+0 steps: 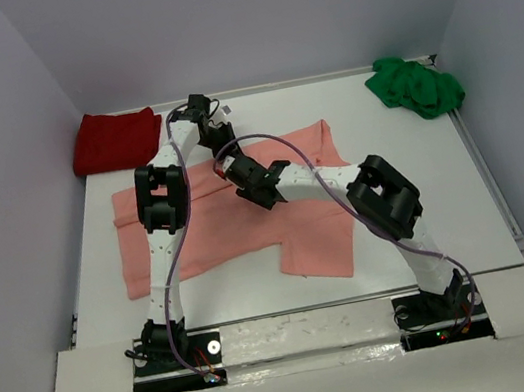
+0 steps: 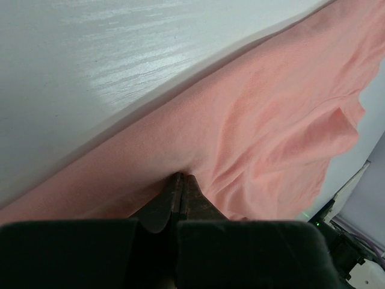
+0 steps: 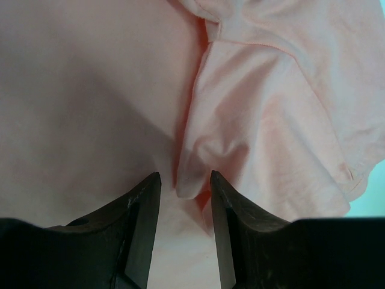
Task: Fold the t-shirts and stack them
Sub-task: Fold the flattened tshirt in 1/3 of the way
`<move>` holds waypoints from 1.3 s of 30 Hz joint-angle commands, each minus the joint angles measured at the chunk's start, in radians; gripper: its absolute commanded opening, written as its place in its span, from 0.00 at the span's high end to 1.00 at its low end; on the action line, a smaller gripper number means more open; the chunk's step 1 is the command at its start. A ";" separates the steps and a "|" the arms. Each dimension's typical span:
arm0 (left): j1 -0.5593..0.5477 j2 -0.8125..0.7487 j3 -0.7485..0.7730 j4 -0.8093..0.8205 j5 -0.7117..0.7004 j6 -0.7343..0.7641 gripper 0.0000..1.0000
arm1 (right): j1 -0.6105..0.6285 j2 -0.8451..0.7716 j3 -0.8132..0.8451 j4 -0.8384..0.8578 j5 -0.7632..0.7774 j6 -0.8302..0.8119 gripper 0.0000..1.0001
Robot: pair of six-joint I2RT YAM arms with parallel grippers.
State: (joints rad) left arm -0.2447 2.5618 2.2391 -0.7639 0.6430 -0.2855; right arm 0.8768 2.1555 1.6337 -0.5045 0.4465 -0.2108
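Pink shirt lies spread mid-surface, light and limp, will sag and drag: left fingers pressed together pinching cloth near its edge, right fingers spread astride a raised fold, likely the best grab point.

We stretch our left arm far forward, the left tool pinched shut on the salmon-pink t-shirt. Our right arm folds inward, the right tool with jaws parted.
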 commanded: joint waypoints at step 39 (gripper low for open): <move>0.021 0.067 -0.016 -0.041 -0.149 0.055 0.96 | -0.047 0.101 0.293 -0.291 -0.302 0.133 0.87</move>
State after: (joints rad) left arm -0.2447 2.5618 2.2391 -0.7639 0.6430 -0.2855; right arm 0.8371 2.2379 1.8755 -0.7116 0.2420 -0.1013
